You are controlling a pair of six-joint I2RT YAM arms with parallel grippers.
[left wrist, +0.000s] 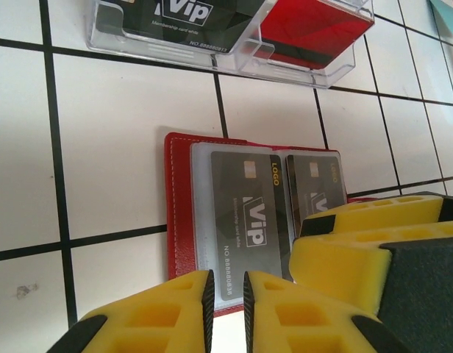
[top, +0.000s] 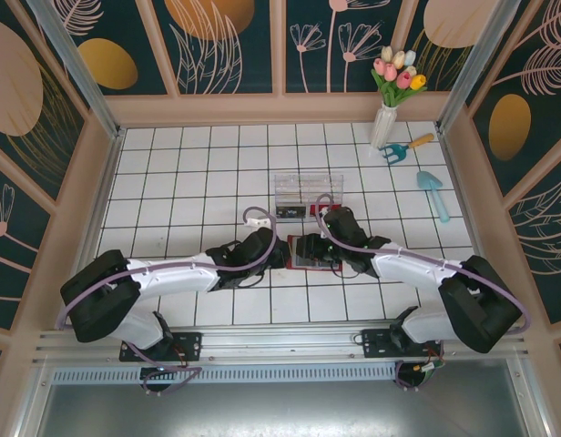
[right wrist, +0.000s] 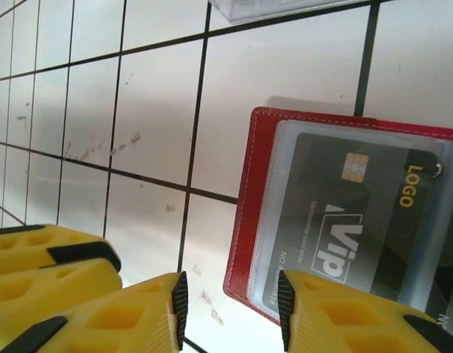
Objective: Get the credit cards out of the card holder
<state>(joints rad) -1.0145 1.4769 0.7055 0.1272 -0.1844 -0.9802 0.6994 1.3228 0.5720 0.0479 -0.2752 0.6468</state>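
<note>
Card holder point(left wrist: 179, 220): lay open and flat on the tiled table point(top: 189, 173), in the middle near the arms and between the two grippers. A clear box point(top: 306, 185) stood just behind it, not touching.
Cards: two dark cards were seen in the clear sleeves, the first card point(left wrist: 245, 213) on one page and the second card point(left wrist: 315, 180) beside it. Neither had been drawn out.
Left gripper point(left wrist: 228, 301): was set at the holder's near edge, with its fingers drawn almost together and a thin slit left between the pads. Whether the edge was nipped could not be told.
Right gripper point(right wrist: 232, 309): its fingers were spread apart and nothing was held. The holder's red corner lay in the gap between them (contact with the tile not confirmed).
Step in hand: judged to be the approach for the first pull, with the holder opened and no card grasped.
Progress: early, since both cards seen were inside their sleeves.
Next move: the holder would need to be pinned by one gripper. The other's fingers would then be brought to a card's free edge at the sleeve mouth (the mouth itself was not made out) and closed on the card alone.
Risk: the sleeve or cover could be caught and the whole holder dragged.
</note>
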